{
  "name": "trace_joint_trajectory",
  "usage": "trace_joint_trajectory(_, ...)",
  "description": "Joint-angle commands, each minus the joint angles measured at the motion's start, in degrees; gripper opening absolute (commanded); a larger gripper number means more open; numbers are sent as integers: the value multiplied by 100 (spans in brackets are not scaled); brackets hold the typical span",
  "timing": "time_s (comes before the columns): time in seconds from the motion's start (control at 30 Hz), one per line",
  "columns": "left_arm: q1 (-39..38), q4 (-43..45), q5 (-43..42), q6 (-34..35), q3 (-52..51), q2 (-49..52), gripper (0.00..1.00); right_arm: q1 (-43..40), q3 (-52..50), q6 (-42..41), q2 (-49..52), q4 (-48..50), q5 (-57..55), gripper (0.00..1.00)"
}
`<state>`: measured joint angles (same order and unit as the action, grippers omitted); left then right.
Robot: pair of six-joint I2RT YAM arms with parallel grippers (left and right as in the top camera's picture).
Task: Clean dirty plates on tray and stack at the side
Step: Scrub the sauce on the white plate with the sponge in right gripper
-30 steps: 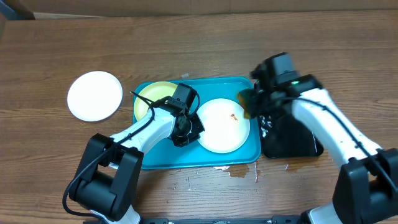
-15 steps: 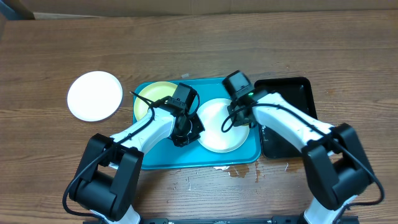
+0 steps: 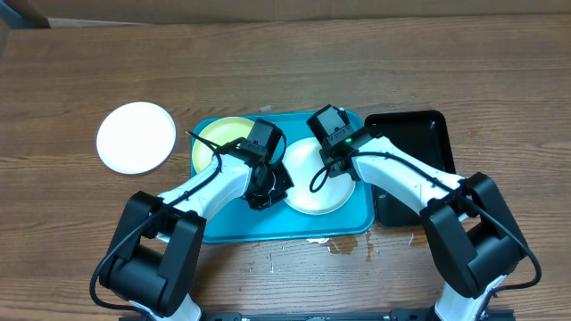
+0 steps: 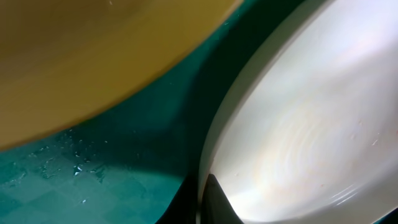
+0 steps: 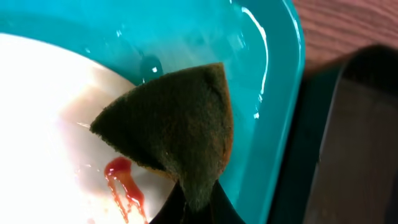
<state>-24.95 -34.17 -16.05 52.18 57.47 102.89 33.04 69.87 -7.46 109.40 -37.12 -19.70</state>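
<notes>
The turquoise tray (image 3: pixel 287 226) holds a pale yellow-green plate (image 3: pixel 221 137) at its left and a white plate (image 3: pixel 312 190) at its right. A second white plate (image 3: pixel 136 136) lies on the table to the left of the tray. My left gripper (image 3: pixel 264 185) is shut on the left rim of the tray's white plate (image 4: pixel 298 118). My right gripper (image 3: pixel 335 158) is shut on a dark green sponge (image 5: pixel 177 121), held over that plate's far right part, beside a red smear (image 5: pixel 122 179).
A black tray (image 3: pixel 419 169) stands against the right side of the turquoise tray, and shows in the right wrist view (image 5: pixel 364 137). Water drops lie on the turquoise tray floor (image 4: pixel 74 168). A small wet patch (image 3: pixel 343 247) marks the table in front of the tray.
My right gripper has moved left with the sponge, from over the black tray's edge to over the white plate in the tray. The left arm has not moved.
</notes>
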Motion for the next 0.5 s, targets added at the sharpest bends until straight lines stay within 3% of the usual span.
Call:
trace_joint_trajectory(0.0, 66, -26, 374, 55, -42, 138, 4, 2, -208, -22, 260, 59, 579, 4)
trace_joint_trajectory(0.47, 66, 20, 247, 52, -42, 138, 4, 2, -238, 44, 260, -160, 1034, 4)
